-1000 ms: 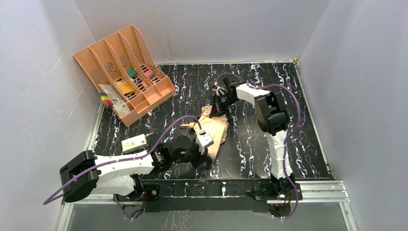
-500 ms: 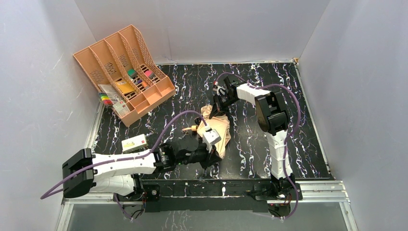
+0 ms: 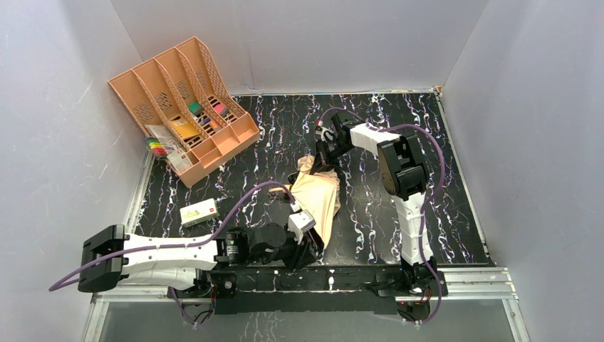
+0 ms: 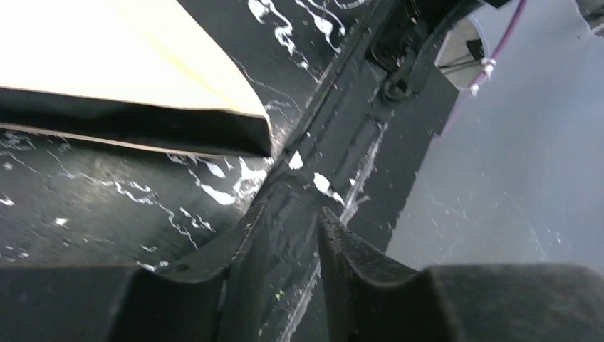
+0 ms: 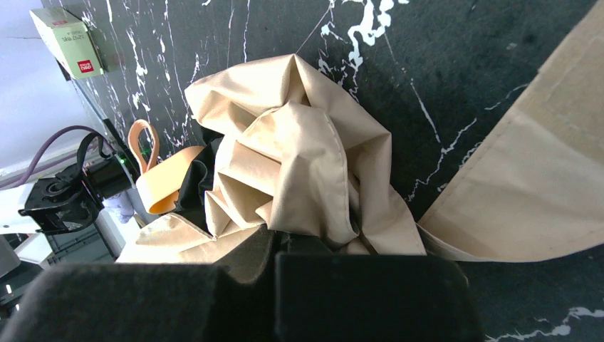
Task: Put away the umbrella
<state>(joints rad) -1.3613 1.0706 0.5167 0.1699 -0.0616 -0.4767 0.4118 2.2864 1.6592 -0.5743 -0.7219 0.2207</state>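
The umbrella (image 3: 318, 197) is lying loosely collapsed in the middle of the dark marbled table (image 3: 285, 121), its pale fabric spread out rather than wrapped. A bunch of cloth at its far end is being pinched by the right gripper (image 3: 325, 155), whose jaws are seen clenched on the folds in the right wrist view, with the tan handle (image 5: 169, 183) and loop strap (image 5: 142, 140) just beyond. The left gripper (image 3: 308, 244) is being held low at the near edge of the table, just beside the near end of the fabric; its fingers (image 4: 356, 260) are standing apart with nothing between them. The step in hand is judged to be the gathering and closing of the canopy, not yet the stowing. The free near end will probably need to be caught by the left gripper, so that the fabric can be folded in before anything is carried toward the orange file tray (image 3: 222, 153).
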